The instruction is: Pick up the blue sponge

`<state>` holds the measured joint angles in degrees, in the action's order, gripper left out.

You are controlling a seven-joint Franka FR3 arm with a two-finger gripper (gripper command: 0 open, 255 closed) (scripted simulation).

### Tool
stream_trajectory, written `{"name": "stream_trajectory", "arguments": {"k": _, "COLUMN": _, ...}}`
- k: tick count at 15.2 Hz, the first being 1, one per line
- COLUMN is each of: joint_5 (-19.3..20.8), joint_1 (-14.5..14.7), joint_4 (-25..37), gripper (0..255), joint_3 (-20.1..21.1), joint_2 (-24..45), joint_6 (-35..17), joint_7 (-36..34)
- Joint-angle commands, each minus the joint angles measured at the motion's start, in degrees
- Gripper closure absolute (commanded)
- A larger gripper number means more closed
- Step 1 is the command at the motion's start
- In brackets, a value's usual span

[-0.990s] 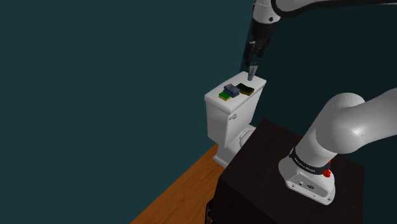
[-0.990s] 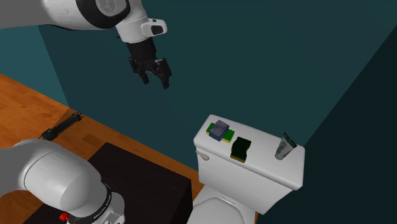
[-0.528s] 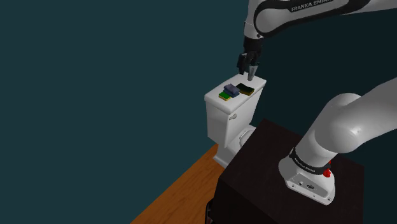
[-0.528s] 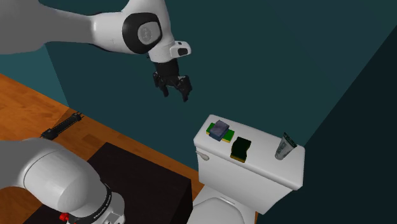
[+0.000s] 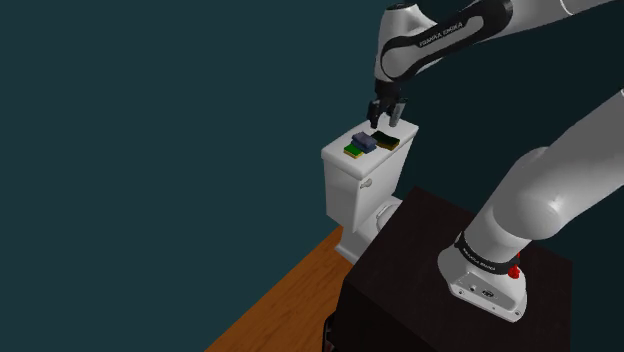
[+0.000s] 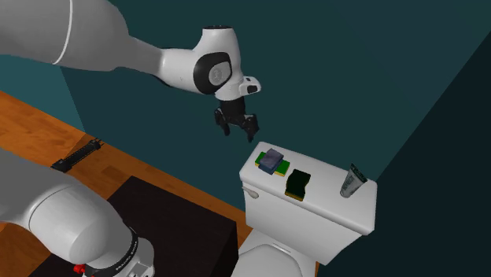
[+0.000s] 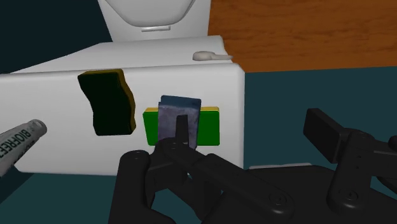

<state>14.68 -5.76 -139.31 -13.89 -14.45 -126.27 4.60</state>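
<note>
Toilet tank (image 6: 326, 201): white lid, open air above it.
Jaws: spread apart, empty, hanging over the lid's end edge without touching it.
Black-and-yellow sponge (image 7: 107, 103): mid-lid.
Green sponge (image 7: 210, 127): beside that end edge.
Blue sponge (image 7: 180, 109): stacked on the green one.

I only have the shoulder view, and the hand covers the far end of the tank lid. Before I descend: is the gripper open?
Observer: Yes. The wrist view shows the gripper open and holding nothing.
Operator: Am I lined up on the blue sponge?
Observer: Not centred. In the wrist view one finger lines up with the blue sponge, while the other lies beyond the end of the tank.
Operator: Anything else on the lid?
Observer: A tube sits at the lid's other end, past the dark sponge.
</note>
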Motion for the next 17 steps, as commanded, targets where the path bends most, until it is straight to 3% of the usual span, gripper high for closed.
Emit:
{"name": "stream_trajectory", "arguments": {"k": 1, "joint_5": -0.33, "joint_1": -0.41, "joint_4": 1.55, "gripper": 0, "joint_3": -1.33, "joint_2": 4.96, "joint_6": -3.2, "joint_7": 1.46}}
{"name": "stream_trajectory", "arguments": {"k": 10, "joint_5": -4.96, "joint_1": -3.2, "joint_4": 10.26, "gripper": 0, "joint_3": -4.1, "joint_2": 25.19, "joint_6": -13.17, "joint_7": 8.34}}
{"name": "stream_trajectory", "arguments": {"k": 17, "joint_5": -6.2, "joint_1": -4.01, "joint_4": 10.49, "gripper": 0, "joint_3": -3.65, "joint_2": 30.33, "joint_6": -17.86, "joint_7": 8.86}}
